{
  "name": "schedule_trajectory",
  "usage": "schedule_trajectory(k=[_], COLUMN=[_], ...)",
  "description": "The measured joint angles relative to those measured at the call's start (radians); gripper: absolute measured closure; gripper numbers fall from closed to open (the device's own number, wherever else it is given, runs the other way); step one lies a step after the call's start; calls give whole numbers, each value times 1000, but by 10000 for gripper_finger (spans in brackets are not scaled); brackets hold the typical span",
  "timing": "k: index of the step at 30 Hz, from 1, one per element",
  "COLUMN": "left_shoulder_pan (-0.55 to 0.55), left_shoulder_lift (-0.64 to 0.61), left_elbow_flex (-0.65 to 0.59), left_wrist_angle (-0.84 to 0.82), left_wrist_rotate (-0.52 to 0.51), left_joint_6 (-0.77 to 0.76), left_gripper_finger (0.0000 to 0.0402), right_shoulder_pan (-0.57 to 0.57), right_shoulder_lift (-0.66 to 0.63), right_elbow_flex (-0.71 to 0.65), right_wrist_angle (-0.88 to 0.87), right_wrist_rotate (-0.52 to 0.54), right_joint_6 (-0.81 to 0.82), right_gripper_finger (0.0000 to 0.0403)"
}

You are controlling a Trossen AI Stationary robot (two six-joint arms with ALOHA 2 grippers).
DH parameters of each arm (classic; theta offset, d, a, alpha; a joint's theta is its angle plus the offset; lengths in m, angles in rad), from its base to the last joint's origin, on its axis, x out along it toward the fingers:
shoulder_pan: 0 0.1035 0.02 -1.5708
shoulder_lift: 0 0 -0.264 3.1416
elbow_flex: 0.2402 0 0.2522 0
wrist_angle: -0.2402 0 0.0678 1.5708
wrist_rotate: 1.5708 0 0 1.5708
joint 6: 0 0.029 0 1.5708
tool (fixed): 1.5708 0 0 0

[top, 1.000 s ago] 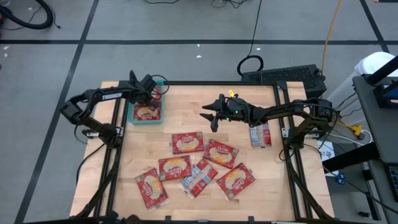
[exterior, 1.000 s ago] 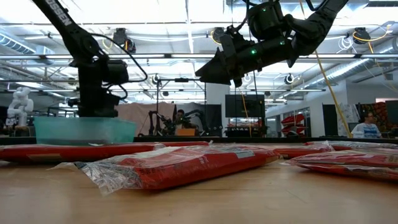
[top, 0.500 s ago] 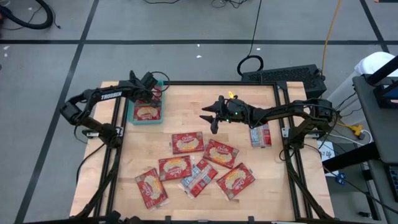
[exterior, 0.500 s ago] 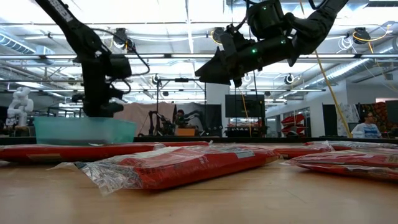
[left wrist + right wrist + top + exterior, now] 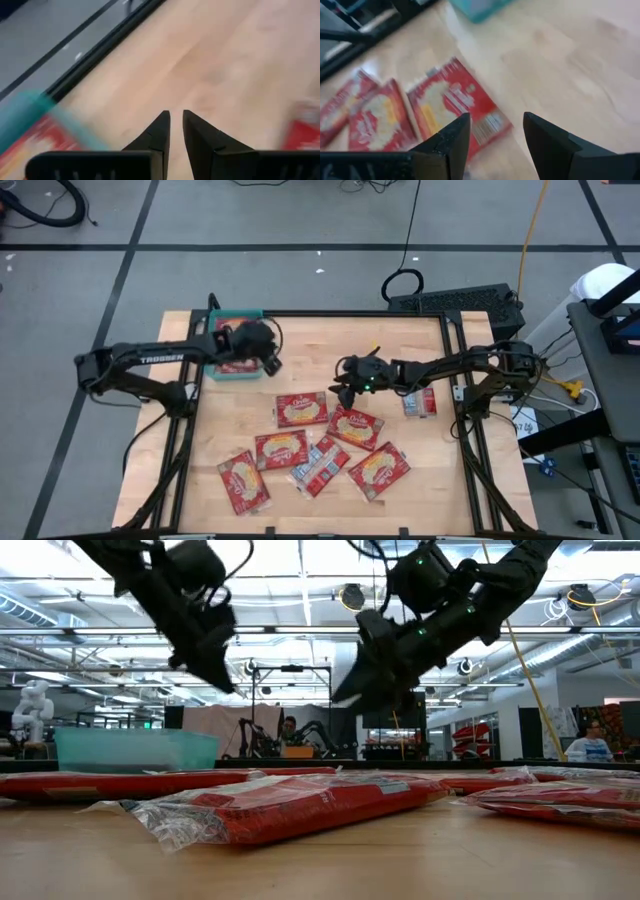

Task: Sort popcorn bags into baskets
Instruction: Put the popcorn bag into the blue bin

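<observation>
Several red popcorn bags lie flat on the wooden table: one (image 5: 302, 409) near the middle, others (image 5: 355, 427) (image 5: 280, 450) nearer the front edge. A silvery one (image 5: 420, 398) lies at the right. The teal basket (image 5: 238, 314) stands at the far left with a bag (image 5: 236, 366) inside it. My left gripper (image 5: 268, 360) hangs just right of the basket, slanting down, its fingers (image 5: 161, 131) a narrow slit apart with nothing between them. My right gripper (image 5: 343, 390) hovers open above the table beside the middle bag (image 5: 452, 105), clear of it.
Bare wood lies between the basket and the bags and along the far edge (image 5: 350, 330). More bags (image 5: 243, 482) (image 5: 378, 470) (image 5: 320, 467) crowd the near half. In the low view the closest bag (image 5: 300, 805) fills the foreground and the basket (image 5: 135, 748) stands behind at left.
My left gripper has swung away from above the basket toward the table's middle, rising and tipping from pointing down to slanting. My right gripper has sunk a little toward the near edge and the middle bag, and has rolled about its own line. The bags have kept still.
</observation>
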Motion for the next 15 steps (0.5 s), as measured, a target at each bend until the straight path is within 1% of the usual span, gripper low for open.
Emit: schedule_trajectory(k=[4, 8, 9, 12, 15], left_shoulder_pan=[-117, -203, -220, -253, -261], left_shoulder_lift=[10, 9, 9, 9, 9], left_elbow_flex=[0, 1, 1, 1, 1], left_wrist_angle=[80, 121, 121, 123, 120], left_wrist_rotate=[-1, -18, -32, -63, -65], left_joint_6=[-10, -8, -8, 3, 13], left_gripper_finger=[346, 346, 346, 346, 346], right_shoulder_pan=[4, -1, -2, -12, -18], right_shoulder_lift=[56, 151, 177, 235, 280], right_elbow_flex=[0, 1, 0, 2, 37], right_wrist_angle=[1, 55, 74, 168, 176], right_wrist_rotate=[-5, -9, -15, -76, -125], right_joint_6=[21, 54, 68, 105, 107], right_gripper_finger=[214, 175, 165, 141, 133])
